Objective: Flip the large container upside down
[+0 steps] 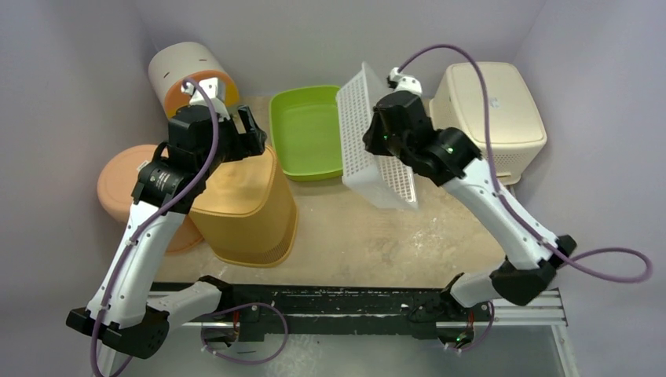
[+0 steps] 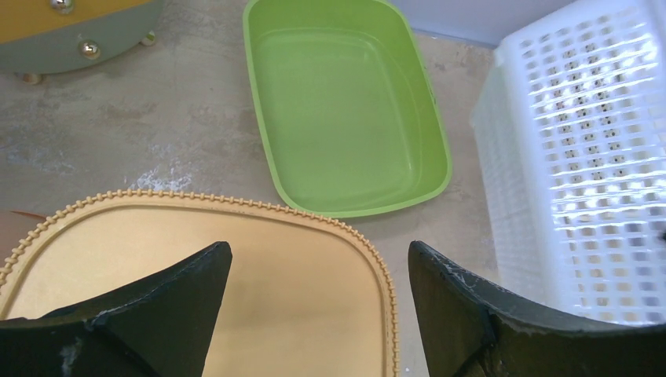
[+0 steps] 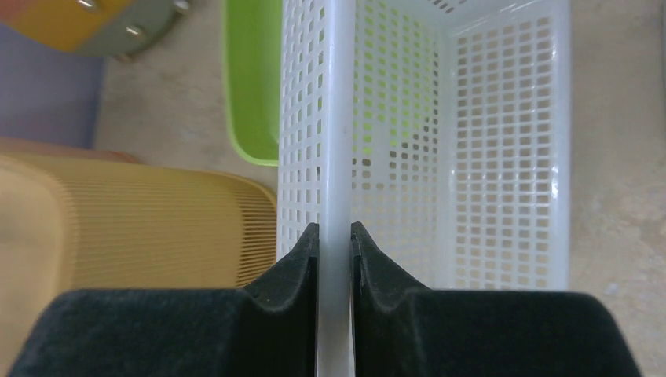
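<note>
A white perforated basket [image 1: 363,145] is tipped steeply on its side at the table's middle, its base facing the green tray. My right gripper [image 1: 380,132] is shut on the basket's upper rim; in the right wrist view the fingers [image 3: 334,232] clamp the white rim [image 3: 334,118], with the basket's inside [image 3: 503,141] to the right. The basket also shows in the left wrist view [image 2: 581,157]. My left gripper [image 1: 245,129] is open and empty, hovering above the flat base of an upside-down yellow ribbed basket [image 1: 243,204], which also shows in the left wrist view [image 2: 236,283].
A green tray [image 1: 306,129] lies open side up behind the middle, between the two baskets. A beige lidded bin [image 1: 491,110] stands at the back right. An orange-and-white cylinder [image 1: 188,75] lies at the back left, and an orange round lid [image 1: 118,184] sits at the left.
</note>
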